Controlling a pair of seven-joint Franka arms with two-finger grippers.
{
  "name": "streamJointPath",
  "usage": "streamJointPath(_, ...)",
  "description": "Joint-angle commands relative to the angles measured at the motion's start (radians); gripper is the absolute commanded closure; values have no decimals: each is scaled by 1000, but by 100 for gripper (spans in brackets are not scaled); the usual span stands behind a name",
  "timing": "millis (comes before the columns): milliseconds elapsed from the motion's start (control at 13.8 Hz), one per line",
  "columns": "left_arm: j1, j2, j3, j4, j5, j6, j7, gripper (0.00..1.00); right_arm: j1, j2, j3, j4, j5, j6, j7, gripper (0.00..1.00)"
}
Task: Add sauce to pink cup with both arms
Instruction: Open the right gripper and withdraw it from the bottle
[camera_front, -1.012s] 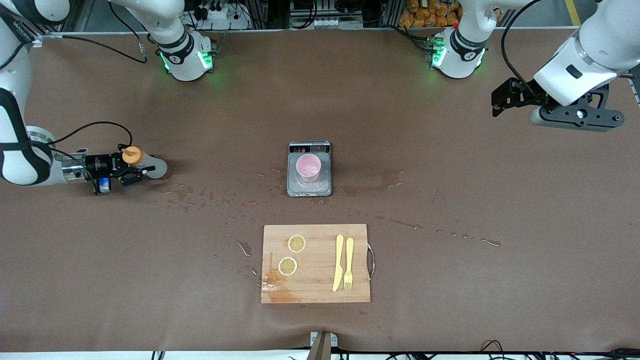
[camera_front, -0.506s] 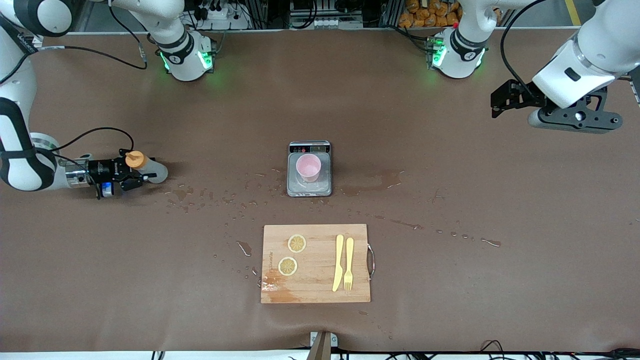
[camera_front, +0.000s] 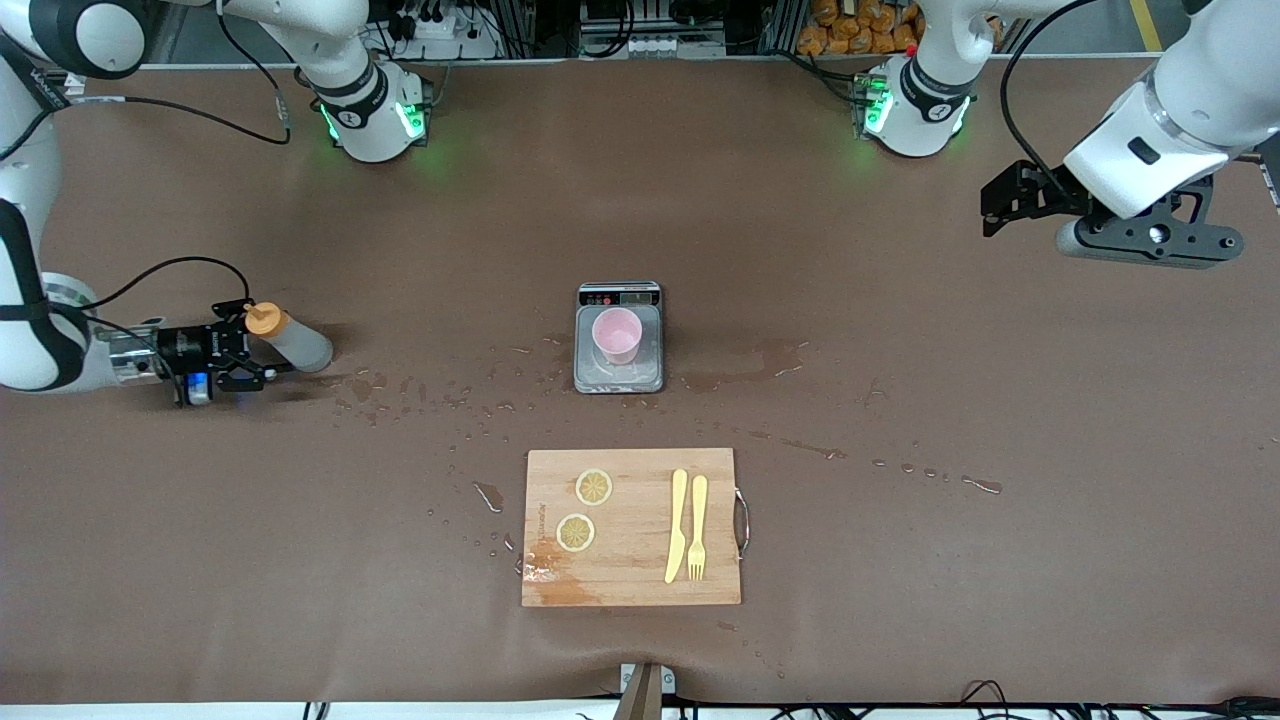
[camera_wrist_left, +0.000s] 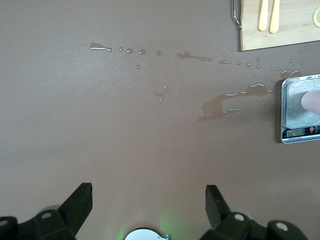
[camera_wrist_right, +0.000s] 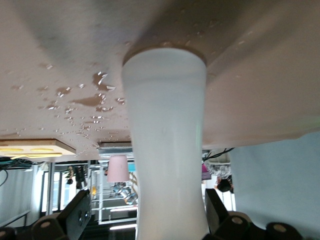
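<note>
right gripper has opened fully and moved only a little; bottle still stands between the fingers; left gripper barely shifted

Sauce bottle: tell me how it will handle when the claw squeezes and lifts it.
The sauce bottle looks like soft translucent plastic, so it probably dents under the right claw. Tall and narrow, it may tip easily. The table is wet nearby, so it may be slippery.

right gripper low, fingers apart; left gripper waits, open-fingered.
</note>
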Motion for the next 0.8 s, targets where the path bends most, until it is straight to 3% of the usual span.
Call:
streamJointPath(0, 3, -1, -1, 2, -17, 7, -17, 0, -7, 13, 20, 177, -99, -101, 64, 0)
streamJointPath(217, 3, -1, -1, 2, -17, 7, -17, 0, 16, 8, 25, 322, -143, -211, 63, 0)
streamJointPath(434, 5, -1, -1, 2, -17, 7, -17, 0, 104, -10, 26, 438, -247, -283, 64, 0)
streamJointPath(723, 11, -3, -1, 2, -17, 7, -17, 0, 169, -65, 25, 521, -287, -308, 58, 0)
